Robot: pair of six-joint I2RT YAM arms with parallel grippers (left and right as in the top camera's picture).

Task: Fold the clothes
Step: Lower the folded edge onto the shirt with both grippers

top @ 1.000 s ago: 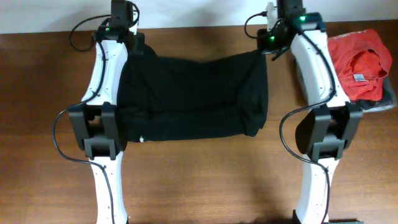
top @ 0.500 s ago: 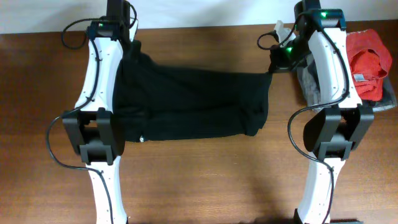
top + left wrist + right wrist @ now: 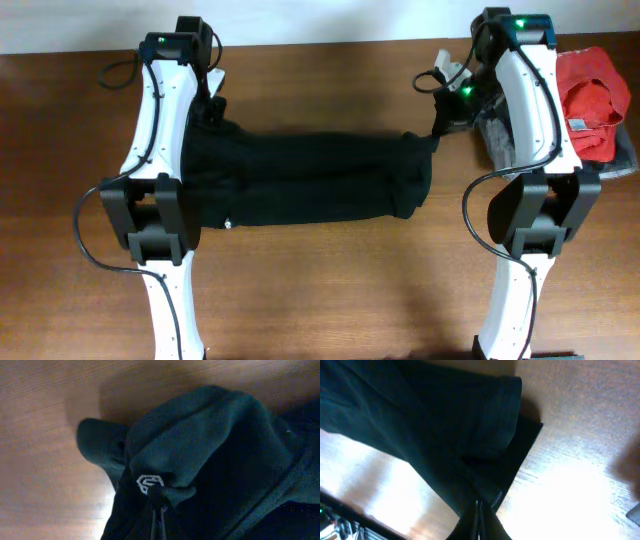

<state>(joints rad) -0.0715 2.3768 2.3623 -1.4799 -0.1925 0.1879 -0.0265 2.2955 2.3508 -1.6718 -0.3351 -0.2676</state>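
The soft, matte black garment (image 3: 310, 180) lies in a rumpled band across the wooden table (image 3: 320, 290), its upper corners pinched by the clenched left gripper (image 3: 157, 510) and right gripper (image 3: 479, 511), their fingertips largely buried in dark folds.

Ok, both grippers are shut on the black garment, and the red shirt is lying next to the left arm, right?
Not quite. The red shirt lies next to the right arm, not the left, as the overhead view shows. The rest is correct: the left gripper and the right gripper are both shut on the black garment.
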